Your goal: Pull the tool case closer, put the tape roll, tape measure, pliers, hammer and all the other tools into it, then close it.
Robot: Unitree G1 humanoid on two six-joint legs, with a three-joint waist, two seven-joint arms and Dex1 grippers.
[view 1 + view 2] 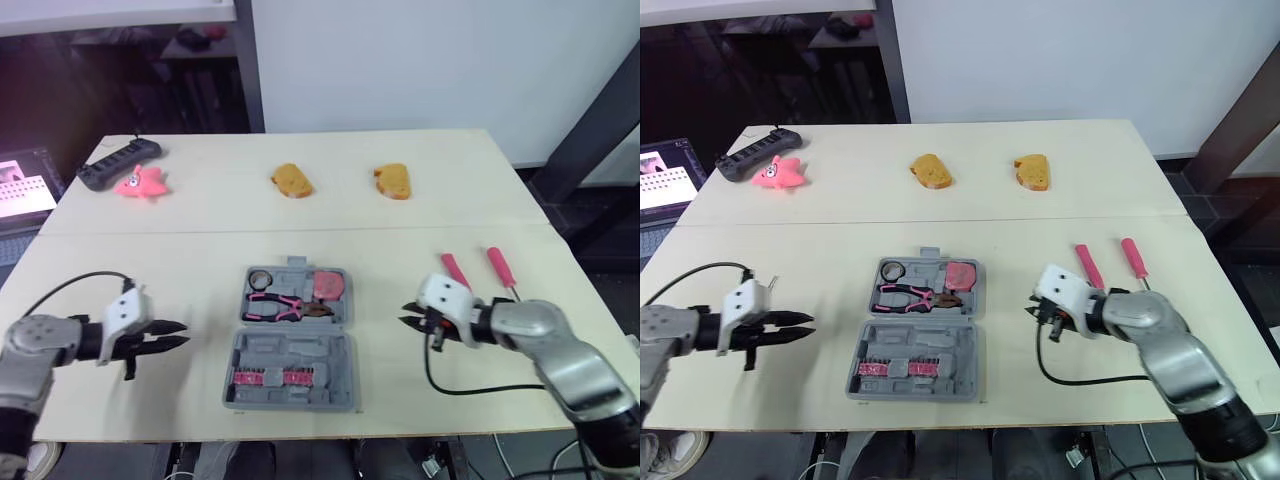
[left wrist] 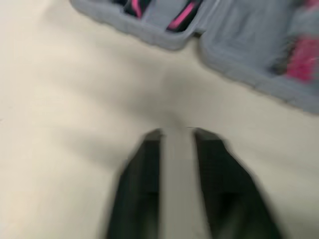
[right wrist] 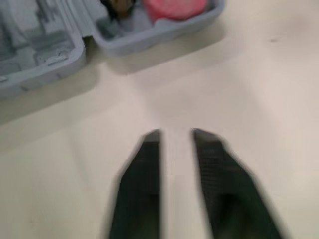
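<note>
— What is in the tool case [image 1: 300, 352]?

— It lies open and flat at mid-surface, toward the near edge. The far half holds the pink-and-black pliers [image 1: 280, 306], a tape roll [image 1: 260, 277] in the corner on the robot's left, and a pink tape measure [image 1: 326, 285] on the right. The near half carries a row of pink bits [image 1: 270, 378].

— And outside it?

— Two pink-handled tools [image 1: 455, 270] lie side by side on the surface [image 1: 400, 230], well to the right of the case, just beyond the right gripper [image 1: 408, 315].

— How much room is there?

— Bare wood flanks the case on both sides. Near the far edge sit two orange pieces [image 1: 292, 180], a pink toy [image 1: 140, 183] and a black power strip [image 1: 118, 163]; a laptop [image 1: 25, 185] stands off the left edge.

— The arms?

— The left gripper [image 1: 180, 334] hangs left of the case, the right one to its right, both pointing at it. In each wrist view the black fingers [image 2: 142, 189] stand slightly parted, with nothing between them.
</note>
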